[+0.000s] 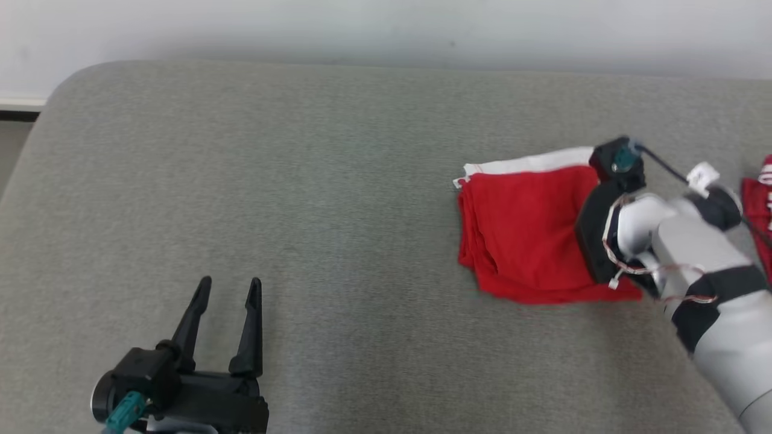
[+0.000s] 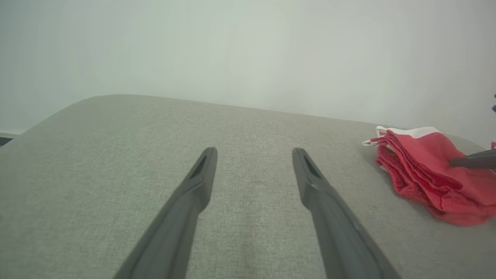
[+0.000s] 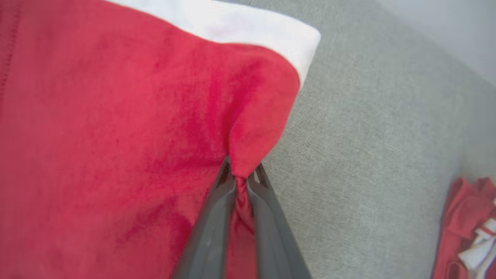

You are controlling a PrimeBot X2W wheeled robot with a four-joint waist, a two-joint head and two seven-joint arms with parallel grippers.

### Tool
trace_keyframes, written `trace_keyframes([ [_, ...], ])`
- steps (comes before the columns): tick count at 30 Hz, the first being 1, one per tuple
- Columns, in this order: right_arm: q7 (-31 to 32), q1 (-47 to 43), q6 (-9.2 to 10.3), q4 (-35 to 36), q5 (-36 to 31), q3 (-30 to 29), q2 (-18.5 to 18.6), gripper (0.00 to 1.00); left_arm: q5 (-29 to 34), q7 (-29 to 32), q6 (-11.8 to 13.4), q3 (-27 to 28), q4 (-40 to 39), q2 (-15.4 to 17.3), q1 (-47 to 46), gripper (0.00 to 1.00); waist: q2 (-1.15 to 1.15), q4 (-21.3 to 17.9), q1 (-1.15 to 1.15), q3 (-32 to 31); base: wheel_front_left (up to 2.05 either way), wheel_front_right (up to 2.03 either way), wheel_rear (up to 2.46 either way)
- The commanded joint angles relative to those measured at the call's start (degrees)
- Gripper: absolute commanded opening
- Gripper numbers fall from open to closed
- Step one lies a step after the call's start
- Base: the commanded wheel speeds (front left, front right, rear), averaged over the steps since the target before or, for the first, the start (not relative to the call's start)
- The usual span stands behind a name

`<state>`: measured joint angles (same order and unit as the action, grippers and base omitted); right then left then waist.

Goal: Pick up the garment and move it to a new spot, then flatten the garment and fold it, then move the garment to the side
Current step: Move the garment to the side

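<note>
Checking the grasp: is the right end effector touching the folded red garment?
Touching. The right wrist view shows the right end effector pinching a fold of the folded red garment.

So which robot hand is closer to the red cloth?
Right. The right gripper pinches the red cloth; the left gripper sits open, well off to its left, not touching.

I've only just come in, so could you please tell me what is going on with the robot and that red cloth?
The robot's right gripper is shut on a pinch of cloth near the edge of the folded red garment, which lies on the grey padded surface. The left gripper is open, well apart from the garment. With the folding apparently done, moving it aside seems next. Another red item lies at the far right.
</note>
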<state>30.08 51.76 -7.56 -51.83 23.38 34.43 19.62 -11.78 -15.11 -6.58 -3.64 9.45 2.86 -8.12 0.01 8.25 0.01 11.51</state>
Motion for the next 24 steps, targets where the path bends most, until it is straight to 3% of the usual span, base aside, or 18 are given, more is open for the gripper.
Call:
trace_keyframes([
  [1,0.52,1.71,0.18,1.79,0.53,1.85,1.2,0.0,-0.53,-0.01,0.07,0.25,-0.68,0.09,-0.89,1.0,-0.01,-2.8,-0.01,0.83,0.0,0.0,0.0],
  [9,2.95,8.91,0.18,10.07,5.48,11.65,8.53,0.0,-0.4,0.0,0.44,0.89,-4.27,0.07,-2.88,1.0,-0.01,-10.04,-0.01,4.09,0.0,0.0,0.0],
  [17,3.34,12.81,0.18,13.98,9.86,14.85,15.14,0.0,1.25,-0.01,0.21,1.94,-5.58,0.09,-4.36,1.0,-0.01,-15.74,-0.01,7.12,0.0,0.0,0.0],
  [24,2.5,16.71,0.18,13.57,7.21,17.99,20.51,0.0,3.56,0.0,-0.35,2.44,-6.78,0.98,-6.03,1.0,-0.01,-19.16,-0.01,11.17,0.0,0.0,0.0],
])
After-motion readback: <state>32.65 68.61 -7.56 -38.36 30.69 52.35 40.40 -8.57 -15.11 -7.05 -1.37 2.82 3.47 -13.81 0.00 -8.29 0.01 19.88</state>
